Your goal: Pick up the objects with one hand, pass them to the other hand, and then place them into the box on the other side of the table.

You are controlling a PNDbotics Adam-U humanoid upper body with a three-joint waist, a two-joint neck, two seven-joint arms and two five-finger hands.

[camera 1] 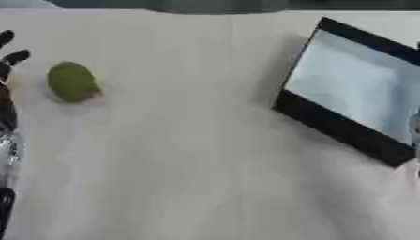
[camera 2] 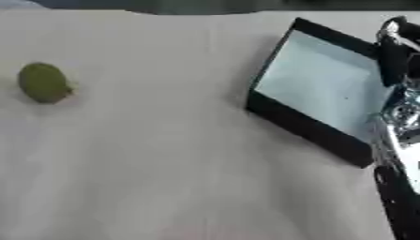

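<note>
In the left eye view, a pale desk is seen from above, with a rounded green object lying on its left part, resting on the bare surface and touched by nothing. A box with dark walls and a pale bluish-grey floor is set askew on the right part of the desk, well apart from the green object, and nothing can be made out inside it. At the left edge the left robot hand is partly shown: dark fingers are spread and fairly straight, so the hand is read as open, and nothing is held in it. It lies near the green object but apart from it, a strip of desk being visible between them. Below it, the black arm with a silver joint runs down the left edge. In the right eye view, the same green object is seen near the left edge and the same box to the right of centre. The right robot hand is seen at the right edge, above the far right corner of the box, with the black and silver arm running down the edge below it. Whether its fingers are open or closed cannot be told, since only a dark, blurred shape is shown.
</note>
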